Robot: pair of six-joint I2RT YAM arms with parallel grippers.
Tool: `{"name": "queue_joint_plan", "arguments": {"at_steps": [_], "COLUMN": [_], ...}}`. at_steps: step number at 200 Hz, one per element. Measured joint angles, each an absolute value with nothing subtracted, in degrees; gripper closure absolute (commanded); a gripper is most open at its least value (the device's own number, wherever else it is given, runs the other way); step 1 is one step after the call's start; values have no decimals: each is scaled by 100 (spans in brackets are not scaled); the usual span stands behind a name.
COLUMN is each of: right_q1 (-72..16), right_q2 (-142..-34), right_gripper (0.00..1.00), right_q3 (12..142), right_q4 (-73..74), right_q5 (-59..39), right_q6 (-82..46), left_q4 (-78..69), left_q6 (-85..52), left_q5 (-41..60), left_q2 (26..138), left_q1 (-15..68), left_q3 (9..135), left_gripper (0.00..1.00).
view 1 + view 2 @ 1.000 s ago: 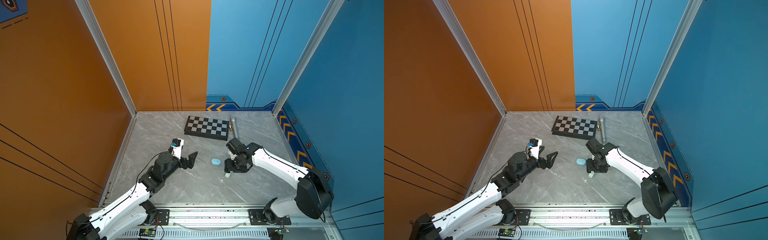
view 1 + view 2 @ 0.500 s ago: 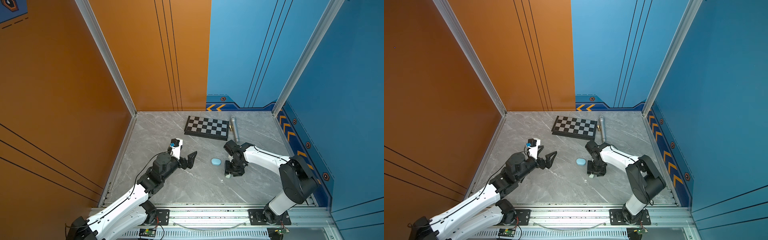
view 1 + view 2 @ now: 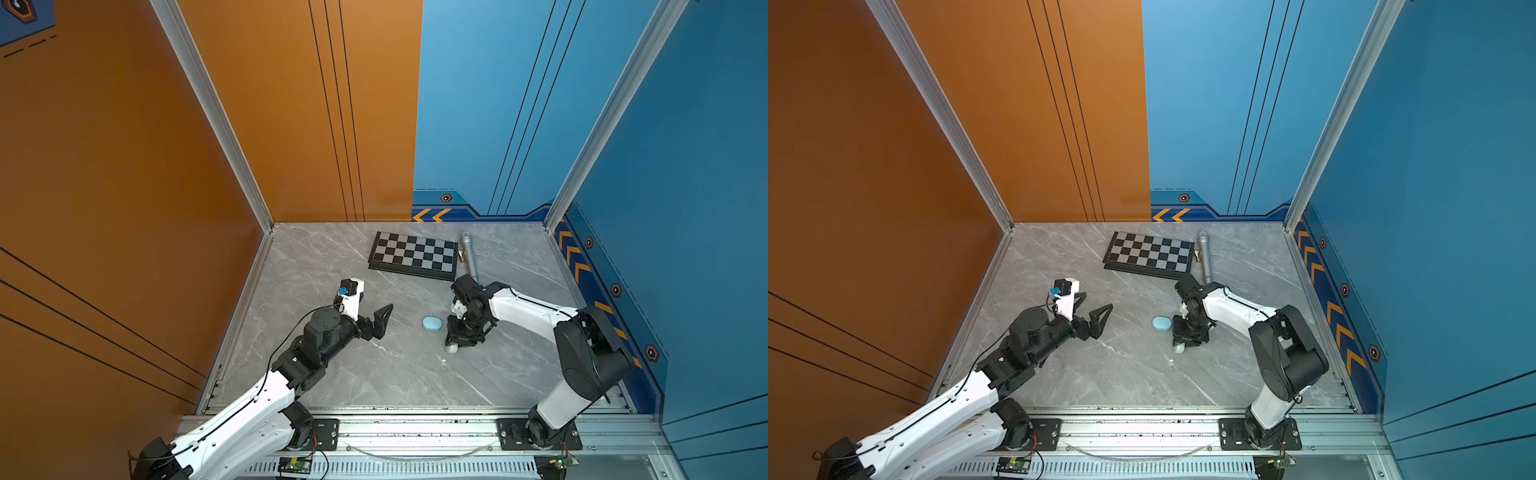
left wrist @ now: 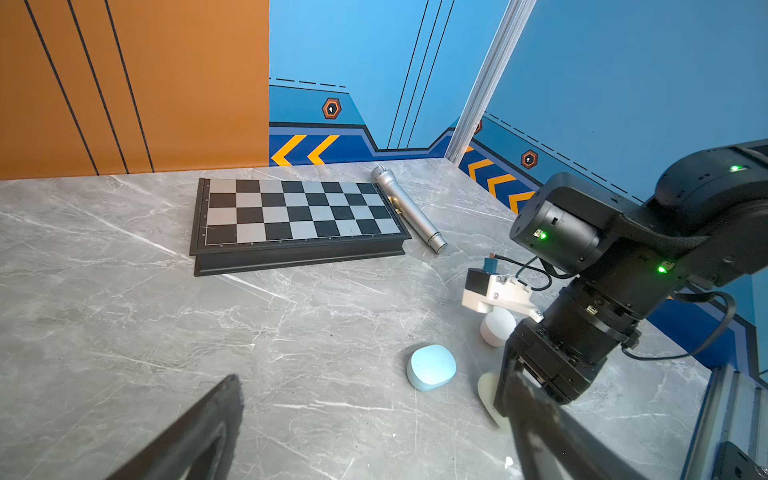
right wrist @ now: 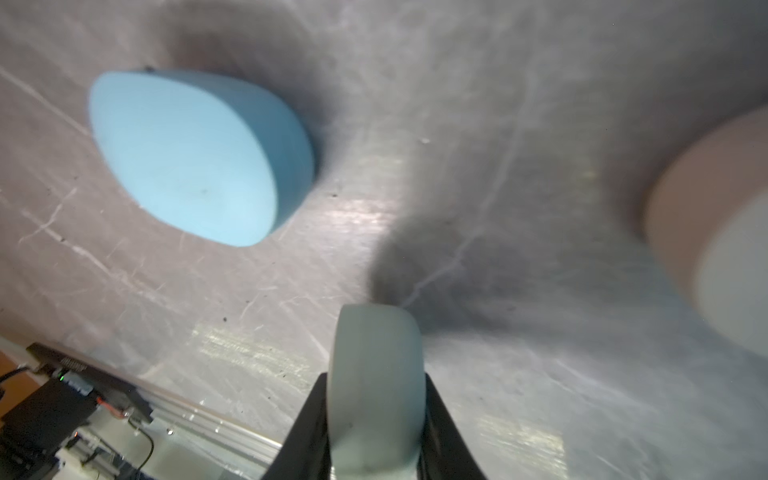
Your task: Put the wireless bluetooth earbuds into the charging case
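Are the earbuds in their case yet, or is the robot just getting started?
Barely started. Done: nothing looks inserted; the blue case lies closed, the white case sits nearby. In hand: the right gripper pinches the pale green case on edge; the left gripper hangs open, empty. Left: opening a case and putting buds in. No earbud shows clearly.

A robot lab booth: painted panel walls (image 3: 498, 104), aluminium mounting rail (image 3: 415, 434).

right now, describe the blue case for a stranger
From the chessboard at the back of the table, come forward to the middle. The blue case lies flat there, untouched; its neighbours are a white case and a pale green case between the right gripper's jaws.
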State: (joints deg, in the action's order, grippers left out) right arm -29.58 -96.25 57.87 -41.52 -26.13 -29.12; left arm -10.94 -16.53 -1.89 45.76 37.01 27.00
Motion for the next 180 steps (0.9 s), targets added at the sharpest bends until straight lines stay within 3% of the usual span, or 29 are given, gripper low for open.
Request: {"name": "queue_joint_plan", "arguments": {"at_steps": [31, 50, 68, 110, 180], "right_q1": [-2956, -2928, -2915, -3000, -2762], "right_q2": [-10090, -10206, -10269, -10149, -9164], "right_gripper": [69, 59, 52, 47, 42], "right_q3": [5848, 5933, 5981, 6073, 6469], "right_q4": [-4066, -4082, -4093, -4202, -4388], "right_q5": [-3489, -3618, -3389, -2716, -1990], "right_q6": [-2215, -1975, -1817, -1726, -1492], "left_q4": [-965, -786, -652, -423, -123], "left_q6": [-1629, -1588, -1535, -1389, -829], "left_q5": [-128, -108, -102, -119, -375], "left_q2": [4661, 4672, 4672, 4672, 4956], "left_q1": [3701, 3701, 3701, 3701, 3142], "left_q3": [2711, 2797, 2923, 3098, 3481], "left_gripper": [2, 2, 2, 2, 2]}}
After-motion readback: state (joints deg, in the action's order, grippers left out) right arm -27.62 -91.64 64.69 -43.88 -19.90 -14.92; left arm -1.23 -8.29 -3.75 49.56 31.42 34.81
